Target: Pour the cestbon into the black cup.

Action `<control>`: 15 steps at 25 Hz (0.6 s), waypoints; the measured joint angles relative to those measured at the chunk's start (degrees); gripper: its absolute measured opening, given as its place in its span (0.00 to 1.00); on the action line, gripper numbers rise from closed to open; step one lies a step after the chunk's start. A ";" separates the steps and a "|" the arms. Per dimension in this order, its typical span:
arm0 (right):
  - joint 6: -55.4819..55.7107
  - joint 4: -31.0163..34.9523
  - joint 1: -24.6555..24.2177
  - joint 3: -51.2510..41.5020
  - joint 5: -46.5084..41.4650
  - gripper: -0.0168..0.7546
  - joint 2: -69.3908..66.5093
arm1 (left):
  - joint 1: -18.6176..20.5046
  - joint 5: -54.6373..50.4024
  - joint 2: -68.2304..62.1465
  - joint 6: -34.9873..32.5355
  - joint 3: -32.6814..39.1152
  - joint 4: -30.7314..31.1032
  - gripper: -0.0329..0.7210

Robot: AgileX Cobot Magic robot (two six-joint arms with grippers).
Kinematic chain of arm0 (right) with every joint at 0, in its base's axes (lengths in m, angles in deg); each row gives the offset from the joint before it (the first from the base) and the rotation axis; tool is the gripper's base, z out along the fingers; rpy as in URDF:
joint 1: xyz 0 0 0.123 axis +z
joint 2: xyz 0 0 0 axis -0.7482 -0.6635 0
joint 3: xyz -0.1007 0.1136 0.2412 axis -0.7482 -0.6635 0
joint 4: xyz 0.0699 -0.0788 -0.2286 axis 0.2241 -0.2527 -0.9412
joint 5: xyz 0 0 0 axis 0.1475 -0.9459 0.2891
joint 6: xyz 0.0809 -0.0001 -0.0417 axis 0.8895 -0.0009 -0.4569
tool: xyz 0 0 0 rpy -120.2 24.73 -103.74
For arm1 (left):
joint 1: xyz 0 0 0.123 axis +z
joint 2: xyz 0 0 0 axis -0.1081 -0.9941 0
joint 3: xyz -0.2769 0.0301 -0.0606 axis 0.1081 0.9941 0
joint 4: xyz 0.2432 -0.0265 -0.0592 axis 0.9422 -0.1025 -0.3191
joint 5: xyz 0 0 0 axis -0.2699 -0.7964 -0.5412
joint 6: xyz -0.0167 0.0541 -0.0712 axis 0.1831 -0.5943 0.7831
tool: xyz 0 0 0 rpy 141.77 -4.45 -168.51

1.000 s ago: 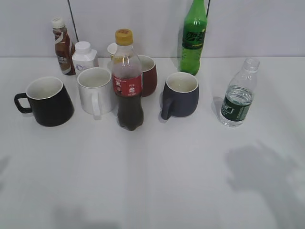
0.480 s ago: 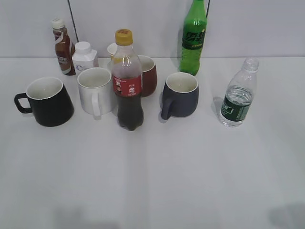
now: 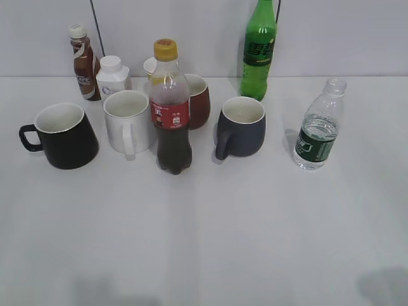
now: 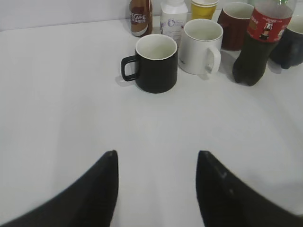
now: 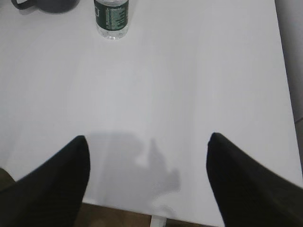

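The cestbon (image 3: 317,129) is a small clear ribbed bottle with a dark green label and no cap. It stands upright at the right of the table, and its lower part shows at the top of the right wrist view (image 5: 111,18). The black cup (image 3: 64,135) stands at the far left with its handle to the left, and shows in the left wrist view (image 4: 155,63). My left gripper (image 4: 156,155) is open and empty, well short of the black cup. My right gripper (image 5: 147,138) is open and empty over the table's near edge, far from the bottle. Neither gripper shows in the exterior view.
Between cup and bottle stand a white mug (image 3: 129,120), a cola bottle with a yellow cap (image 3: 171,108), a dark red mug (image 3: 197,100) and a grey-blue mug (image 3: 242,126). Behind them are a coffee bottle (image 3: 83,62), a white bottle (image 3: 113,76) and a tall green soda bottle (image 3: 259,51).
The arm shadow on the table at the lower right has shrunk and slid toward the bottom right corner. The objects have not moved.
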 joint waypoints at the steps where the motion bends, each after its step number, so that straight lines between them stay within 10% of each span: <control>1: 0.00 0.00 0.00 0.00 0.00 0.79 0.00 | 0.00 0.13 0.00 -0.02 0.00 -0.03 0.58; 6: 0.00 0.00 0.00 0.00 0.00 0.79 0.00 | 1.47 0.26 0.00 -0.02 0.00 -0.14 0.57; 11: 0.00 0.00 0.00 0.00 0.00 0.79 0.00 | 10.92 0.26 0.00 -0.02 0.00 -0.16 0.56; 12: 0.13 -1.62 -10.19 -2.24 6.50 0.79 5.01 | 13.35 0.31 0.29 -0.02 0.00 -0.16 0.56; 15: 0.15 -1.69 -12.37 -2.24 6.45 0.79 9.24 | 15.69 0.25 1.59 -0.02 0.02 -0.16 0.56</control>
